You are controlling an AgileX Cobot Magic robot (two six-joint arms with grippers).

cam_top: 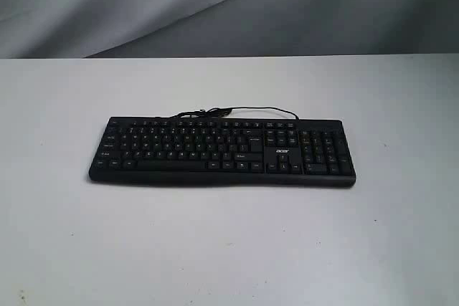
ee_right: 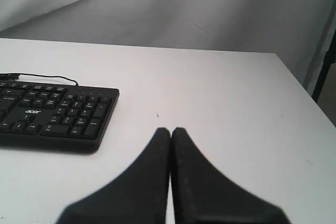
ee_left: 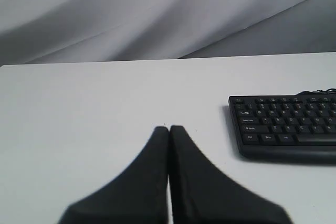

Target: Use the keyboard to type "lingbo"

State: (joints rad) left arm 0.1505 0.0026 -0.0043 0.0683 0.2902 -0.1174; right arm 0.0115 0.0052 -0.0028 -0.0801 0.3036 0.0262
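Both the left end effector (ee_left: 169,128) and the right end effector (ee_right: 170,129) are pinched closed and empty. The keyboard (cam_top: 222,152) lies on the surface (cam_top: 229,249) ahead and between them, long axis crosswise. Its letter keys (ee_left: 294,116) are toward the left one, its number pad (ee_right: 79,114) toward the right.

Exterior camera: raised, faces the keyboard (cam_top: 222,152) front-on across the table (cam_top: 229,249), mid-distance, keyboard at centre frame. Left wrist camera: low, close behind left gripper (ee_left: 169,129), catches the keyboard's letter end. Right wrist camera: likewise behind right gripper (ee_right: 170,130), catches the number-pad end. Middle keys seemingly exterior-only.
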